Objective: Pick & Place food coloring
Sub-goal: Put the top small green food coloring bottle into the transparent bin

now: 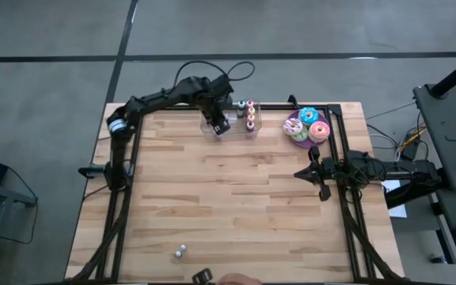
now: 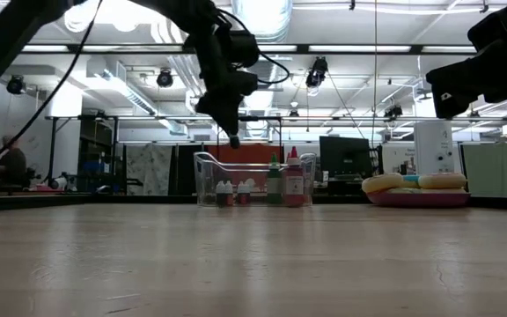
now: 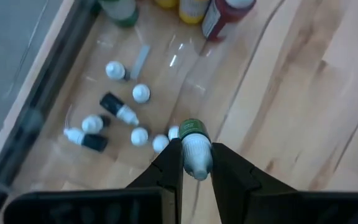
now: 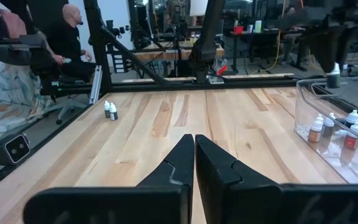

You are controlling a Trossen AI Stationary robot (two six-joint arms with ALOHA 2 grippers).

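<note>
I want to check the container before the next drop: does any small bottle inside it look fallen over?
Yes. In the clear container, two dark-bodied bottles lie on their sides among upright ones. The left gripper holds another small bottle above it.

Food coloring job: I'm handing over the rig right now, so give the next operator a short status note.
Left gripper: shut on a small bottle with a white cap, held above the clear bin at the table's far edge.
Right gripper: shut, holding nothing, waiting at the right side of the table.
In the bin: several small bottles, some upright, some lying, beside taller bottles.
Still out: two small bottles near the table's near edge.
Doughnuts on their plate are not part of the job.
Left to do: release the held bottle into the bin, then probably fetch the two remaining.
</note>
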